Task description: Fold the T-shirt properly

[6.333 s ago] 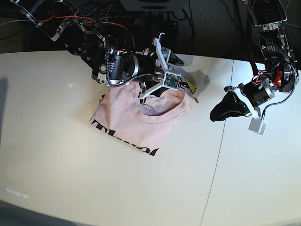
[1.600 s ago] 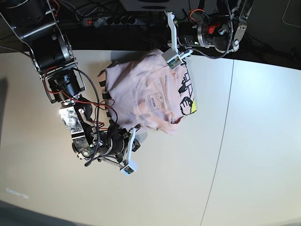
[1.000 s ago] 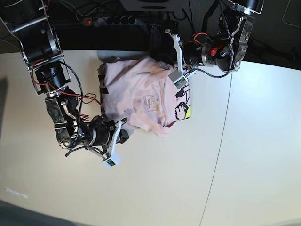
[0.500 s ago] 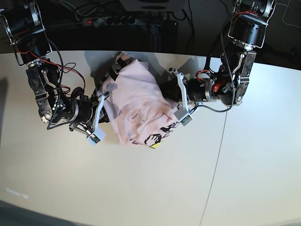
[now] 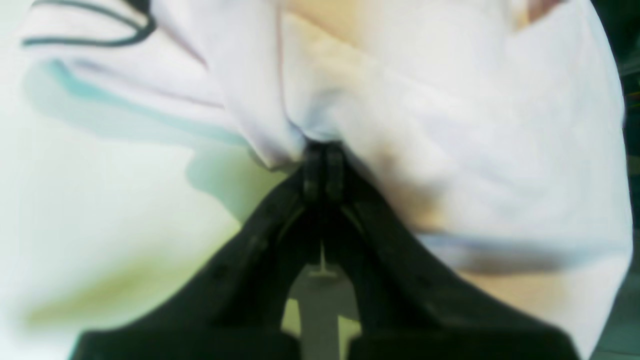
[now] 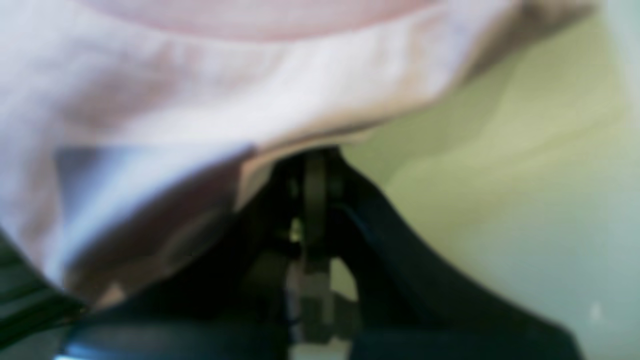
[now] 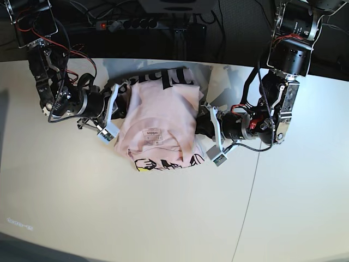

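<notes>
T-shirt (image 7: 158, 123): soft, light, limp cloth, likely to sag and slip; left gripper (image 5: 322, 157) and right gripper (image 6: 315, 167) each clamped on opposite edges, a sound hold.

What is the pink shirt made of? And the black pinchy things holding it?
The T-shirt looks like soft matte cloth, probably cotton: it creases and droops. The left end effector and right end effector look like dull black plastic, though blur leaves that unsure.
</notes>
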{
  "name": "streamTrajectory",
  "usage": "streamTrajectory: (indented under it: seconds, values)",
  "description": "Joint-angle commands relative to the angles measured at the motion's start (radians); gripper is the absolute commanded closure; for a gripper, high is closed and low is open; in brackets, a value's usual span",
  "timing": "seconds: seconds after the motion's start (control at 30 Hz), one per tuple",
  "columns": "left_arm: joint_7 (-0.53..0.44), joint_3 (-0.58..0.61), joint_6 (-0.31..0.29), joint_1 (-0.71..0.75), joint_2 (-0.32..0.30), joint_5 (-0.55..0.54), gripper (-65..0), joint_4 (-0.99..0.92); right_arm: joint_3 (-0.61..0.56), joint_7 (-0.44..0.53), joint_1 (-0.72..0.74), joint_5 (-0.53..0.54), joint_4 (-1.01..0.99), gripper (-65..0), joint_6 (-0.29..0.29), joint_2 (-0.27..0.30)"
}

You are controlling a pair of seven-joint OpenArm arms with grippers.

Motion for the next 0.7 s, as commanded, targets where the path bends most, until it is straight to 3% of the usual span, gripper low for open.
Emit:
streamTrajectory:
  seconds: [0.0,0.2,0.33,0.67]
  values:
    - [0.011,-0.003,0.033,-0.019,-0.010,0.039,0.0,0.005,0.002,-0.016,-0.004,0.011,0.023,0.0,0.021,0.006]
    - [0.009,-0.003,0.033,-0.024,-0.015,0.042,0.0,0.006,0.002,-0.016,-0.033,-0.011,0.056,0.0,0.021,0.006]
    - [0.008,-0.003,0.033,-0.037,-0.066,-0.033,0.0,0.015,0.030,-0.015,-0.033,-0.016,0.056,0.0,0.021,0.006]
    - [0.092,-0.139,0.033,0.011,-0.211,-0.236,0.0,0.217,0.293,-0.035,-0.044,0.058,0.059,0.0,0.022,0.012]
